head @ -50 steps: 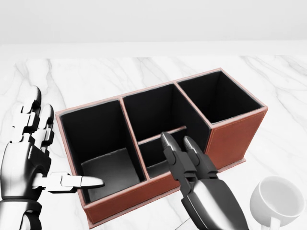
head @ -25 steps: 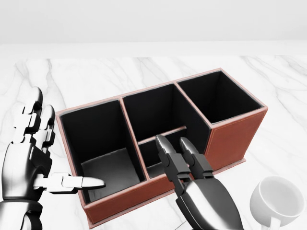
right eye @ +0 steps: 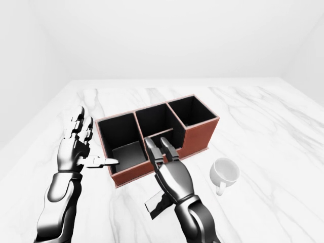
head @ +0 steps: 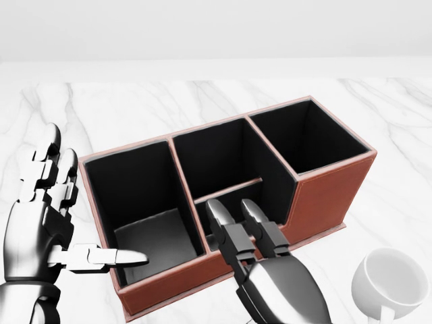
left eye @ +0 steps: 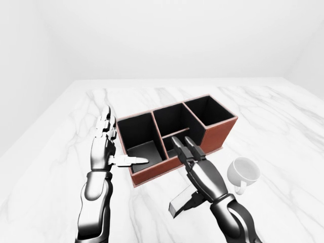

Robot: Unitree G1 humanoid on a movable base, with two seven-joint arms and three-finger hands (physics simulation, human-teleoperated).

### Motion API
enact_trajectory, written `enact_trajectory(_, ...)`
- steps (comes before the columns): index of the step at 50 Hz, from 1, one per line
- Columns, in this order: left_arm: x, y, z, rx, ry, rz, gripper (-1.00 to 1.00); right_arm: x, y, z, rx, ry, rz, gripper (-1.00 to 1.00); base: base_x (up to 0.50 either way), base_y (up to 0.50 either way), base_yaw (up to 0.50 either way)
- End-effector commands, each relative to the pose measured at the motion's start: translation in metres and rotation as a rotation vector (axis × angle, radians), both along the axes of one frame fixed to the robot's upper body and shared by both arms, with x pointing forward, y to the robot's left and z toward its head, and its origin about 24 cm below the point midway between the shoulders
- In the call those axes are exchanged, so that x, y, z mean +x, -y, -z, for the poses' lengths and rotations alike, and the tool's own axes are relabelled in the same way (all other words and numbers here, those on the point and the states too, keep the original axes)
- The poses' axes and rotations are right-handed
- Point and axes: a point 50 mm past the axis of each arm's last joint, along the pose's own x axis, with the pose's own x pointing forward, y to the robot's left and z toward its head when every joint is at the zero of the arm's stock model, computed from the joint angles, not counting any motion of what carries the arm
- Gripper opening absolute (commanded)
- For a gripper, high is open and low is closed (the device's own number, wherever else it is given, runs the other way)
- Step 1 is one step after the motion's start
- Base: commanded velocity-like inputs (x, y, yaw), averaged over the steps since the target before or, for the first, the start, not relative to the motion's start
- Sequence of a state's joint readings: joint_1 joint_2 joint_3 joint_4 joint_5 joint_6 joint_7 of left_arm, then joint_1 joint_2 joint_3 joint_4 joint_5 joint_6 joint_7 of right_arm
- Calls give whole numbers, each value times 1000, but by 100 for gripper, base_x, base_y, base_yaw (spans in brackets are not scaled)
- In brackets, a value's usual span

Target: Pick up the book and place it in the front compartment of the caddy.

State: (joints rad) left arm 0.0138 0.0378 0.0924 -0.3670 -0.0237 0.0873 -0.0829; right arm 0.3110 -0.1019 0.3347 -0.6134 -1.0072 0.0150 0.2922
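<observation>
Our right hand (head: 239, 233) has drawn back toward the head view's bottom left, fingers extended and holding nothing, tips over the caddy (head: 324, 196) near its low middle compartment. The book (left eye: 183, 201) lies on the marble table (left eye: 283, 126) beneath that arm. Our left hand (head: 47, 216) stays spread, thumb across the caddy's left rim.

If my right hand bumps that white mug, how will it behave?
The white mug looks rigid and probably light, so a nudge would likely slide it on the smooth marble table. Upright on a broad base, it seems unlikely to tip; once tipped, its handle should limit rolling.
</observation>
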Motion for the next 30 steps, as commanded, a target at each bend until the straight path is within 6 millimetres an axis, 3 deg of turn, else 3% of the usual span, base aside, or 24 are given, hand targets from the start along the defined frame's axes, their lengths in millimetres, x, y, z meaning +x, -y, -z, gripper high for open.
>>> enact_trajectory(1,1,0,1,0,-6,0,100,1,-5,2,-18,5,-19,100,0,0,0)
enact_trajectory(30,1,-1,0,1,-2,-3,100,-2,-14,10,-53,17,-66,100,0,0,0)
